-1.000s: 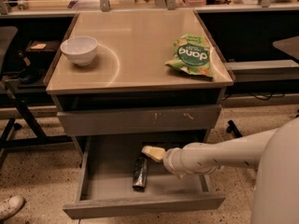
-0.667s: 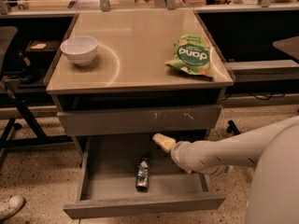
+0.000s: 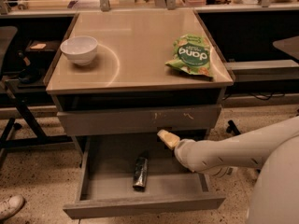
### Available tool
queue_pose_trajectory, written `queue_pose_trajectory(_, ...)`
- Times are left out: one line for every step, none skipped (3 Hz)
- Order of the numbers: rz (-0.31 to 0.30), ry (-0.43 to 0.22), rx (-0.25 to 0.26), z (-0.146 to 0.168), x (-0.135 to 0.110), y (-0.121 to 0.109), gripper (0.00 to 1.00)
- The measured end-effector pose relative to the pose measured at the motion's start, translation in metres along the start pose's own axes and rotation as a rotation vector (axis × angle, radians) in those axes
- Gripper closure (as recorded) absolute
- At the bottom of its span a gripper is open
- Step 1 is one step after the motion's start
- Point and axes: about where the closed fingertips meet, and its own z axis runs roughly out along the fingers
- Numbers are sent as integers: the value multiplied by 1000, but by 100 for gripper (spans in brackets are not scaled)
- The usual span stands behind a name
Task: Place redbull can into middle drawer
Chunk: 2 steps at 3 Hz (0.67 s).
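The redbull can (image 3: 140,172) lies on its side on the grey floor of the open middle drawer (image 3: 145,207), near the centre, its length pointing front to back. My gripper (image 3: 167,138) is above and to the right of the can, just under the shut drawer front with orange scratches (image 3: 140,120). It is apart from the can and holds nothing. My white arm (image 3: 219,154) reaches in from the right over the drawer's right side.
A white bowl (image 3: 80,49) sits on the left of the cabinet top and a green snack bag (image 3: 190,55) on the right. A chair base (image 3: 18,120) stands at the left. A shoe (image 3: 10,206) is at the lower left on the floor.
My gripper has moved up and to the right, away from the can. The can stays lying on the drawer floor.
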Motion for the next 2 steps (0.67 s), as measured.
queue_pose_trajectory(43,-53,53,-14,-19,-25,0)
queue_pose_trajectory(98,-205,98,-59,-53,-55,0)
